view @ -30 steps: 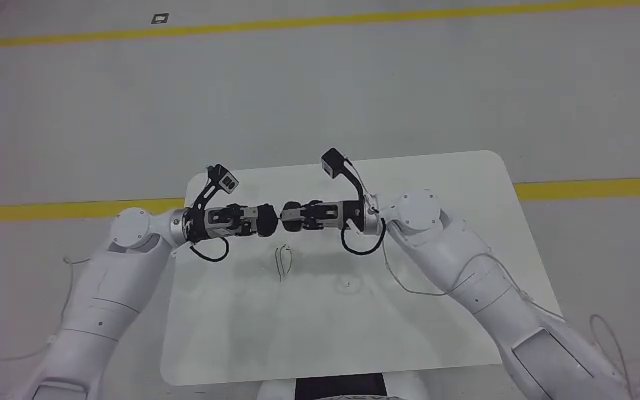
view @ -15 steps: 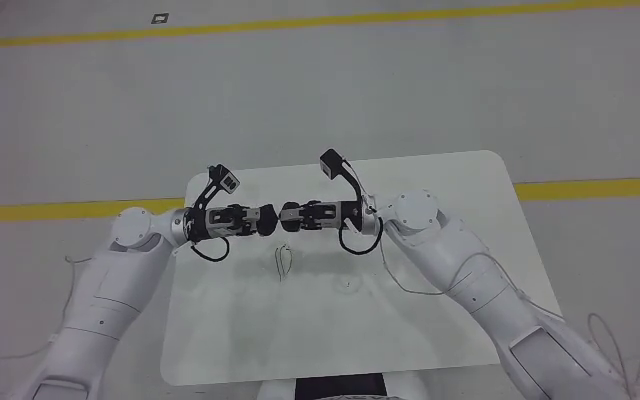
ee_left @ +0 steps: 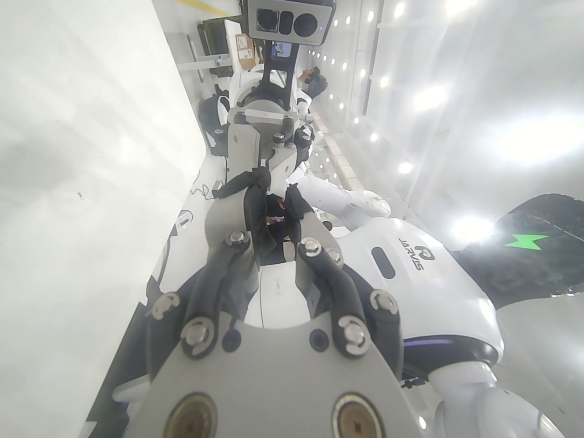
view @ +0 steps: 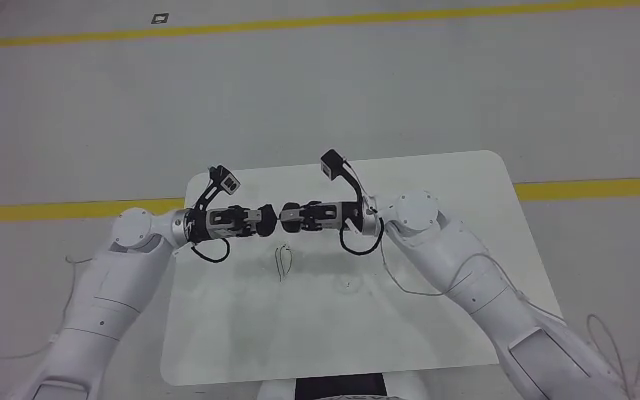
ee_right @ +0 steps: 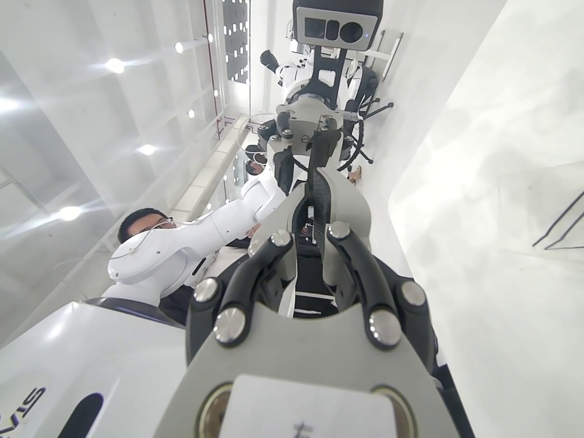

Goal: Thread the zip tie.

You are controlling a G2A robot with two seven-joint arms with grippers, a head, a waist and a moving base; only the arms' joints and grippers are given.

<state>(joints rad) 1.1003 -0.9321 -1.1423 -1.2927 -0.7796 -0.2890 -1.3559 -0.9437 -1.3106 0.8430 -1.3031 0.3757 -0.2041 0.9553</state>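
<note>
Neither end effector [view: 289, 214] has edged closer to the other, and they sit nose to nose above the tabletop [view: 450, 300]. The right looks pinched closed; the left I cannot tell. The zip tie [view: 283, 260] lies ungripped on the tabletop near them, so threading seems not yet done.

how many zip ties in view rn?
1. A thin looped zip tie lies on the table, just on the robot's side of where the left gripper and right gripper meet. Another may be hidden between the grippers.
</note>
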